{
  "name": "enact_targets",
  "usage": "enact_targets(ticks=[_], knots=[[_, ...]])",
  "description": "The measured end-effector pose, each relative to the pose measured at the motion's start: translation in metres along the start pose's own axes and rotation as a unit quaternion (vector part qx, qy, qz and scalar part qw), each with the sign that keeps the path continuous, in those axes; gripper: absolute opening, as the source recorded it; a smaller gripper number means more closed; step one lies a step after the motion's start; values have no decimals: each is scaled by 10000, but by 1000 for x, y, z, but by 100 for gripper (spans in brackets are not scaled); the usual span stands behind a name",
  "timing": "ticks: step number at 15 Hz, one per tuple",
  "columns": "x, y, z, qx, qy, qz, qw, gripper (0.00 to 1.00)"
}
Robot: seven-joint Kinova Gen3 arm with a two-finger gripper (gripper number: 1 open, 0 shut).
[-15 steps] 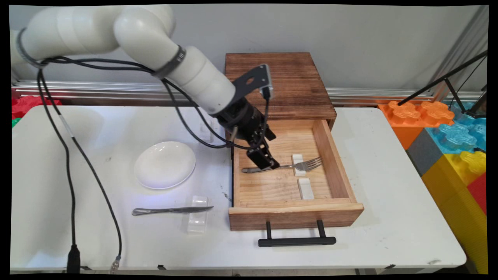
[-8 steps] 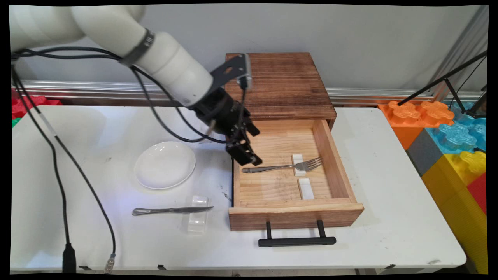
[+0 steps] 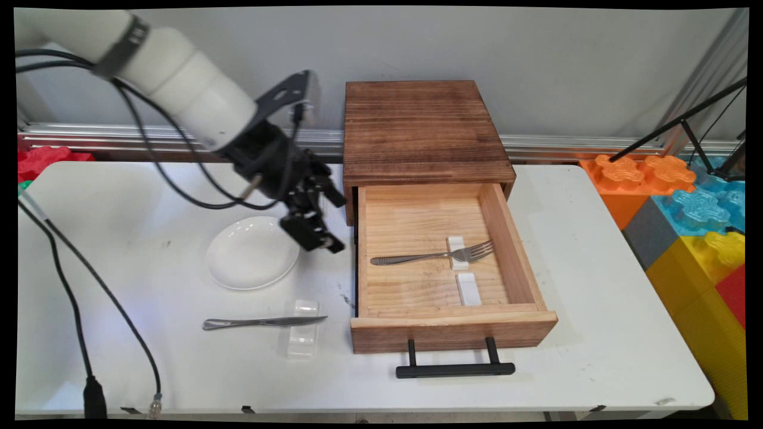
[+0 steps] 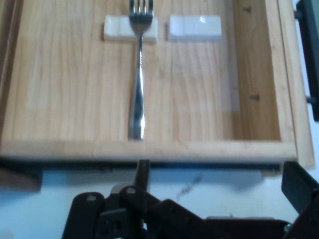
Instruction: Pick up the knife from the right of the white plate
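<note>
Nearest on the table (image 3: 596, 286) is the black bar handle (image 3: 455, 369) of a wooden drawer (image 3: 517, 250). The drawer is pulled fully out toward the near edge, which leaves its inside open from above.

Left of the drawer front lies a knife (image 3: 262, 322), handle to the left. Its blade is propped across a clear rest (image 3: 303, 342), which probably keeps the blade off the table so that something can get under it.

Inside the drawer a fork (image 3: 432, 257) lies crosswise with its tines to the right. Its neck sits on a small white block (image 3: 456, 243), likely for the same reason. A second white block (image 3: 468, 289), just nearer, carries nothing.

Farther left, a white plate (image 3: 252, 252) sits bare on the table.

The pincer (image 3: 334, 225) hangs above the table between the plate's right rim and the drawer's left wall. It is outside the drawer and touches neither. Its two fingers are spread apart, and nothing is between them. The hand view looks over the drawer's wall at the fork, whose handle end points toward the pincer.

Beyond, the dark wooden cabinet (image 3: 423, 128) that houses the drawer stands against the wall. Coloured foam blocks (image 3: 685, 196) are stacked off the table's right end.
</note>
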Motion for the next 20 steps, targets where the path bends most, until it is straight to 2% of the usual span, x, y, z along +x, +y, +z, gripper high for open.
enact_targets(ticks=[3,12,16,20], knots=[[-25,2,-20,-84,-94,-113,9999,100],[-95,6,-63,-127,-303,-292,9990,100],[-123,9,-72,-114,-363,-324,9988,100],[-154,13,-75,-200,-360,-303,9987,100]])
